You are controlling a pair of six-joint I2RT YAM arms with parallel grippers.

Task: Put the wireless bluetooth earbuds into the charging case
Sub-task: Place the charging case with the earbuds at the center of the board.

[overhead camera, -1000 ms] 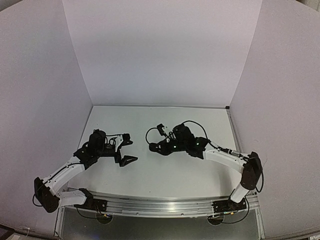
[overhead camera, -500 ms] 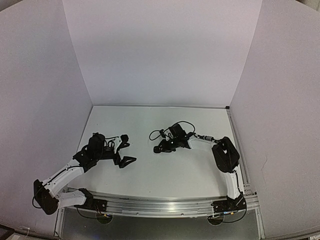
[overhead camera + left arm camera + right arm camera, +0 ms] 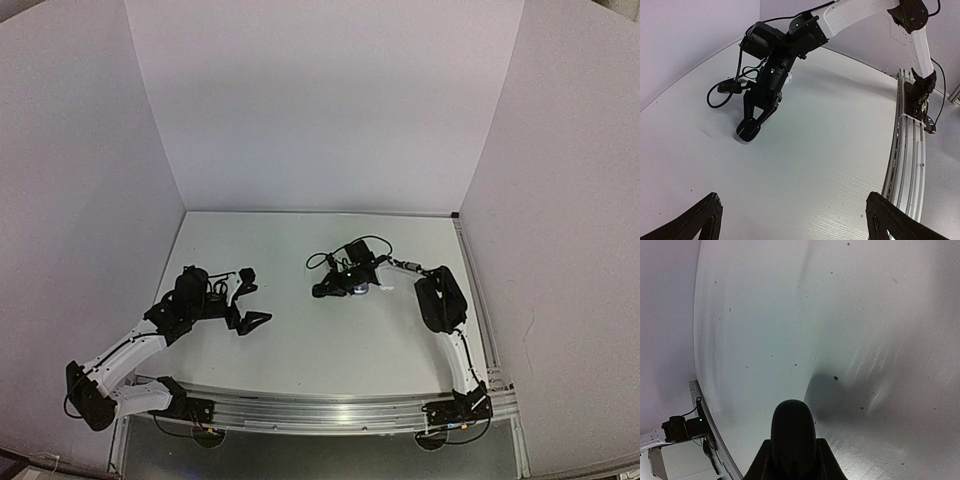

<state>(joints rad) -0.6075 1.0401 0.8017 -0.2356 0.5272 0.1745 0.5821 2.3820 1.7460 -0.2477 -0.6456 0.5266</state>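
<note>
My right gripper [image 3: 322, 291] is shut on a black pebble-shaped charging case. The case fills the space between the fingers in the right wrist view [image 3: 792, 432]. In the left wrist view the case [image 3: 747, 131] hangs at the gripper's tip, very low over the white table near its middle. I cannot tell whether it touches. The case looks closed. My left gripper [image 3: 254, 299] is open and empty, to the left of the case and apart from it. Its fingertips [image 3: 696, 220] show at the bottom corners of the left wrist view. No earbuds are in view.
The white table [image 3: 300, 345] is walled by white panels on the left, back and right. A metal rail [image 3: 910, 145] with the arm bases runs along the near edge. A black cable [image 3: 720, 92] loops beside the right wrist.
The right arm has folded, its elbow swinging from the near right up toward the table's middle. Its gripper, with the case, has shifted slightly right. The left arm has barely moved.
</note>
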